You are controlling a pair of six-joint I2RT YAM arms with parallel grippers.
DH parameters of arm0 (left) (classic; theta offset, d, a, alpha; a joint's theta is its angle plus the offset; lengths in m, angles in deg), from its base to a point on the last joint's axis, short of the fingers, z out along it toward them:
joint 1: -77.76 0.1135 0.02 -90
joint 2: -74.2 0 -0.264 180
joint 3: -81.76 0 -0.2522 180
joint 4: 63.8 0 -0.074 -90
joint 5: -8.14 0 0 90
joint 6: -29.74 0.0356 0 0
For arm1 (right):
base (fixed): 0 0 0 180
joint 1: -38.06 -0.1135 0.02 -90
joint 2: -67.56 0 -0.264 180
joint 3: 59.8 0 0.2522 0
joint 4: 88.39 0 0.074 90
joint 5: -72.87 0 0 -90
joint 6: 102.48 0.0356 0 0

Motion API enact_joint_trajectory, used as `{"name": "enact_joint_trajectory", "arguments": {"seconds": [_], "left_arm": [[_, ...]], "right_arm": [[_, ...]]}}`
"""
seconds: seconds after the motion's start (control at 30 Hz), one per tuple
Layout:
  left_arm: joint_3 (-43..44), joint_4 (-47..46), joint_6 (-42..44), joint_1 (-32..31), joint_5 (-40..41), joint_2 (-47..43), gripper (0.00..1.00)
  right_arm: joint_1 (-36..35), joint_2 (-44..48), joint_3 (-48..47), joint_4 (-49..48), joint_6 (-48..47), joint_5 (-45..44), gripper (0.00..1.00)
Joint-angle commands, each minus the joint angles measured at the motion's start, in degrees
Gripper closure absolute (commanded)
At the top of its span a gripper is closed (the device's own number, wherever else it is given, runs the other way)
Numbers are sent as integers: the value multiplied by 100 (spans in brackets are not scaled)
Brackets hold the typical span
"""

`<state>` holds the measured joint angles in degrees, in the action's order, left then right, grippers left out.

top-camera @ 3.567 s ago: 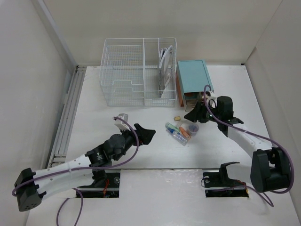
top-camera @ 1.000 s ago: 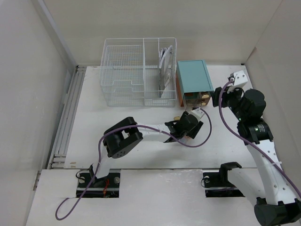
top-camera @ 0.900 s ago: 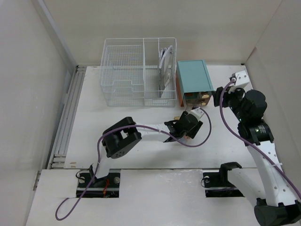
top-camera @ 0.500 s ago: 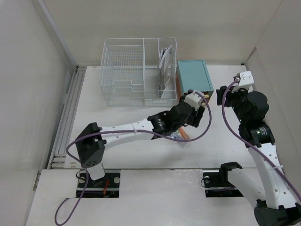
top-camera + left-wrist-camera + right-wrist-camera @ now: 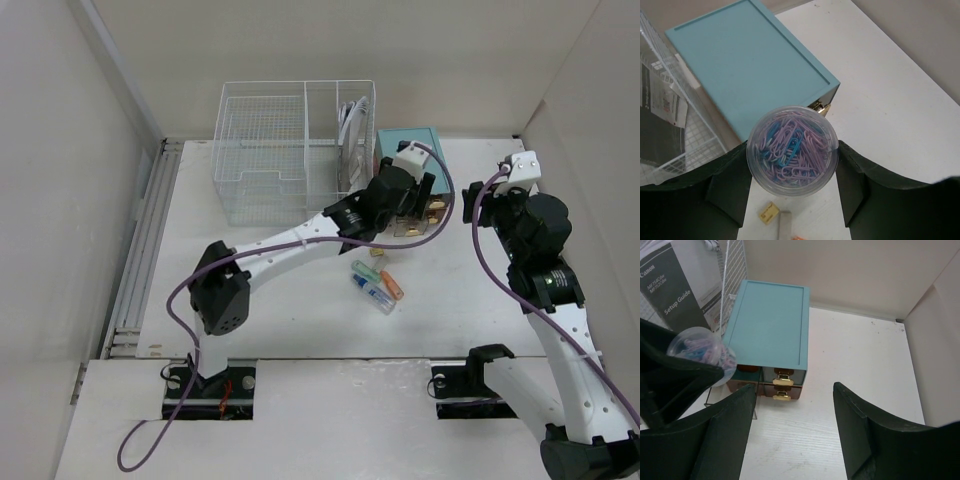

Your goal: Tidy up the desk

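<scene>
My left gripper (image 5: 408,200) is shut on a clear cup of purple and blue paper clips (image 5: 792,147) and holds it in the air just in front of the teal drawer box (image 5: 410,150). In the left wrist view the cup sits between both fingers, above the box's front edge (image 5: 745,65). The cup also shows at the left of the right wrist view (image 5: 702,347). My right gripper (image 5: 794,395) (image 5: 470,205) is open and empty, raised to the right of the box, looking down at its two brass drawer handles (image 5: 782,375). The white desk (image 5: 250,280) lies below.
A few markers (image 5: 378,285) and a small yellow eraser (image 5: 377,254) lie on the desk in front of the box. A white wire basket (image 5: 290,150) with booklets (image 5: 352,140) stands left of the box. A ribbed rail (image 5: 145,240) runs along the left edge.
My left arm has lifted the paper-clip cup from beside the markers and carried it back to the drawer box's front. My right arm has pulled away from the box and risen to the right.
</scene>
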<state>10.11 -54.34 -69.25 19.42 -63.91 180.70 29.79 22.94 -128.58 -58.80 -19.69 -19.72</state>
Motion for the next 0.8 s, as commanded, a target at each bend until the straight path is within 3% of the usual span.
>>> {"name": "enact_joint_trajectory", "arguments": {"seconds": [0.0,0.3,0.77], "left_arm": [[735,-28,161,86,-90,274,95],[1431,262,161,262,-257,1013,95],[430,34,-49,315,-697,908,94]], "right_arm": [[10,59,-35,-300,96,-101,32],[10,112,18,-300,96,-101,32],[10,59,18,-300,96,-49,32]]}}
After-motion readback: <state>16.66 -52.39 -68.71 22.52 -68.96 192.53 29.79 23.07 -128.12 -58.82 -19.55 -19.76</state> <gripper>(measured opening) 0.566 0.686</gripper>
